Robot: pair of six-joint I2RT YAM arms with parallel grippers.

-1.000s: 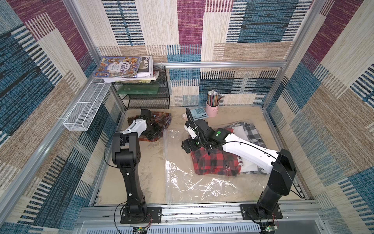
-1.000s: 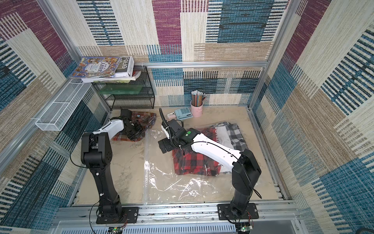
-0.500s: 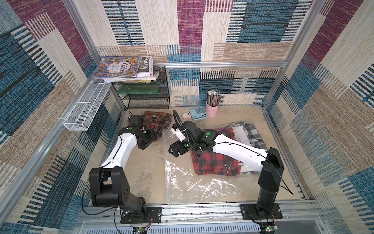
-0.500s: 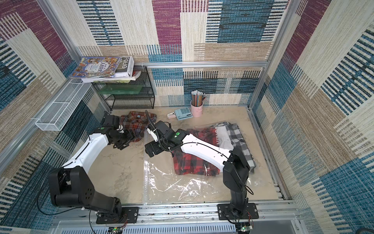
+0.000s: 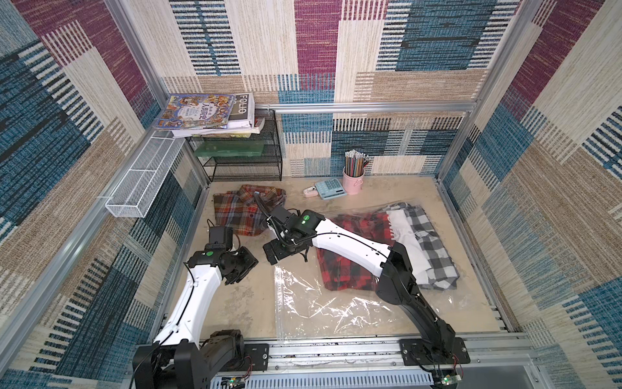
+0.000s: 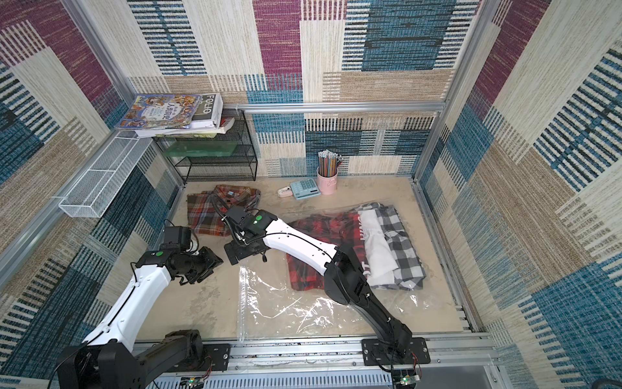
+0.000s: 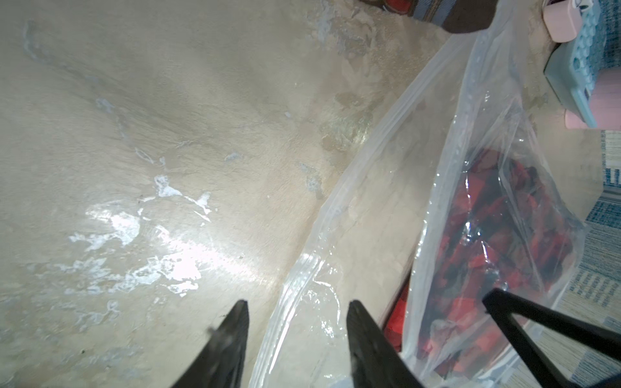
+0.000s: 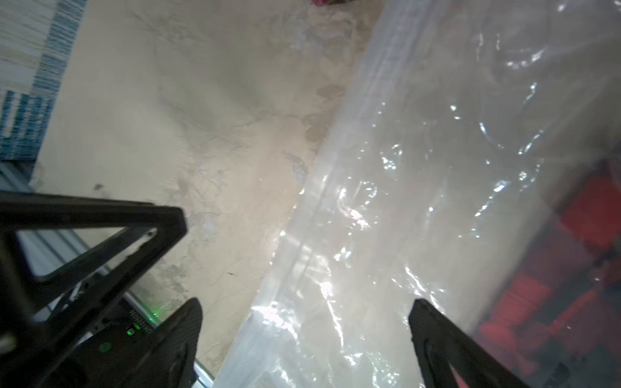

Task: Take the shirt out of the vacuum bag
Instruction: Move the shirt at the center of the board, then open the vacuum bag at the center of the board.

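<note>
- Clear bag (image 5: pixel 319 303) lies flat on worktop (image 5: pixel 235 303), centre-right, zip edge toward the L side.
- Red shirt (image 5: pixel 340 269) inside bag, partly hidden under R arm; check cloth (image 5: pixel 434 249) just beside it.
- L pincer (image 7: pixel 299 322): part open, tips either side of bag's zip edge, not clamped.
- R pincer (image 8: pixel 305 312): wide, empty, low over same edge, near L pincer.
- Brown shirt (image 5: pixel 239 212) lies outside bag, back L.
</note>
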